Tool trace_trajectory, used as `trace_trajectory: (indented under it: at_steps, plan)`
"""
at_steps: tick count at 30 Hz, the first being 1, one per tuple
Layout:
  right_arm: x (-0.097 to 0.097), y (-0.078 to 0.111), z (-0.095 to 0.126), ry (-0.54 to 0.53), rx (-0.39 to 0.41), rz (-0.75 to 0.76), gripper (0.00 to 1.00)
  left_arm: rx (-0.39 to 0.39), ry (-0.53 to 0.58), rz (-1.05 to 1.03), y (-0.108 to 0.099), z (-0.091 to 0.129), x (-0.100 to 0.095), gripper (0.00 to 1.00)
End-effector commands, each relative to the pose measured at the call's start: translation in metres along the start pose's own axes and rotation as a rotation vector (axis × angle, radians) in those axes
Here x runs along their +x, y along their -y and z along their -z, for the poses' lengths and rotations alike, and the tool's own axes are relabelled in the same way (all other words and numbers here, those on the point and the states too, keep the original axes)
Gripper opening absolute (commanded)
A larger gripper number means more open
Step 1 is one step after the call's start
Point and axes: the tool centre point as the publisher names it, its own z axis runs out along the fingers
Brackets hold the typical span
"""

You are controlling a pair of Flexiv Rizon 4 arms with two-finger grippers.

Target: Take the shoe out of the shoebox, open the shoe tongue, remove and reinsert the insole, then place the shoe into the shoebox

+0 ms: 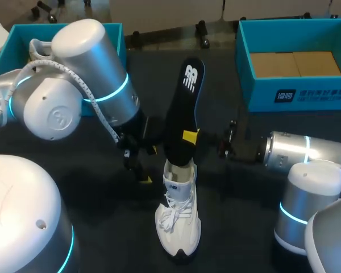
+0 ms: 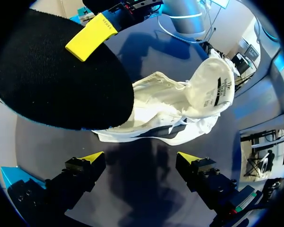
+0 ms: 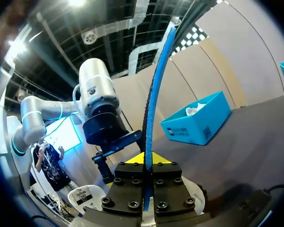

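Observation:
A white shoe stands on the dark table, toe toward the near edge, its tongue pulled open. The black insole is held upright just above the shoe's opening, heel end high. My right gripper is shut on the insole's lower part; in the right wrist view the insole shows edge-on between the closed fingertips of that gripper. My left gripper hangs open just left of the shoe. In the left wrist view the shoe lies ahead of this gripper, nothing between the fingers.
A teal shoebox at the back left holds another white shoe. A second teal shoebox with a cardboard floor stands at the back right. My left arm is close beside the insole.

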Motion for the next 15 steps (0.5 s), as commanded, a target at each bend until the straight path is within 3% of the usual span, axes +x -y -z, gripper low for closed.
trace_trajectory:
  at_steps: [1,15]
  plan:
    - [-0.0018,0.0005,0.0002,-0.001,-0.001,0.002,0.0,-0.011,-0.008,0.006,0.0044,-0.0068,-0.0042,1.0]
    - [-0.0079,0.0032,-0.0004,-0.004,-0.024,-0.005,0.0,-0.011,-0.008,0.006,0.0044,-0.0068,-0.0042,1.0]
